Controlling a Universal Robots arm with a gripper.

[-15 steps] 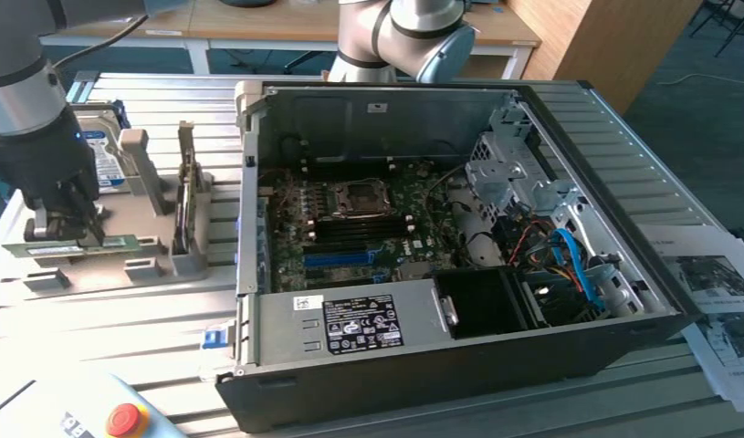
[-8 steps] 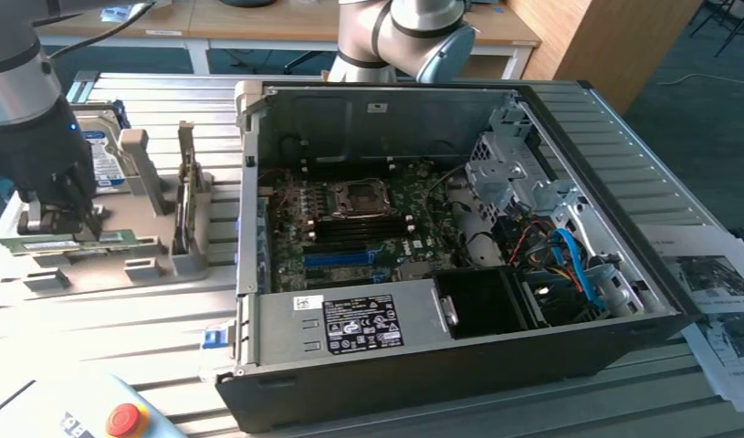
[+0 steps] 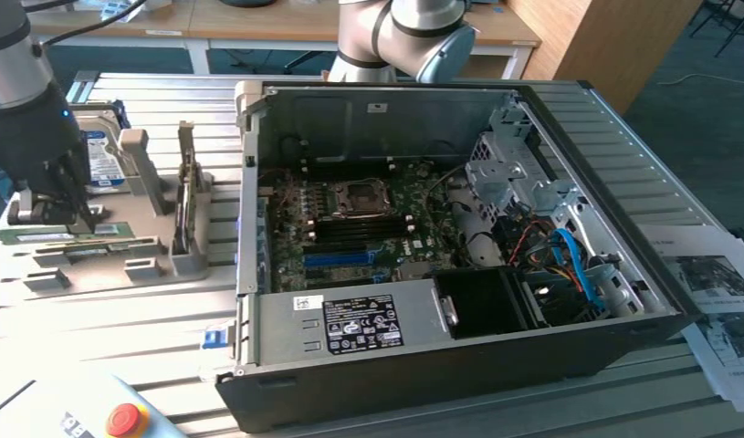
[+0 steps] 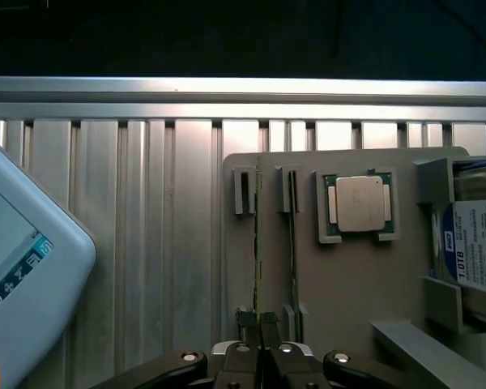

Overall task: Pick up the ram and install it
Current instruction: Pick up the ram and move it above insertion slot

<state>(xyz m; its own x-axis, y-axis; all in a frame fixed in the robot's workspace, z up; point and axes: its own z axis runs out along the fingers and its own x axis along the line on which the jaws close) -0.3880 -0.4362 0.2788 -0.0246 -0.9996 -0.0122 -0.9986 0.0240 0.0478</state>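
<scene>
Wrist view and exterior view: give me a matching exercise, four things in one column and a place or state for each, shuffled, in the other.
Things
1. ram
2. processor
3. hard drive
4. computer case

Places or states
A. lying open, motherboard showing
B. flat in a square recess of the grey holder
C. on edge above the holder, pinched by the fingers
D. blue-and-white label, at the holder's side

Pairs: 1-C, 2-B, 3-D, 4-A

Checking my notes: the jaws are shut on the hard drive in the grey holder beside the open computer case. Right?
Not the hard drive: the wrist view shows the jaws shut on the ram, above the grey holder beside the open computer case.
</scene>
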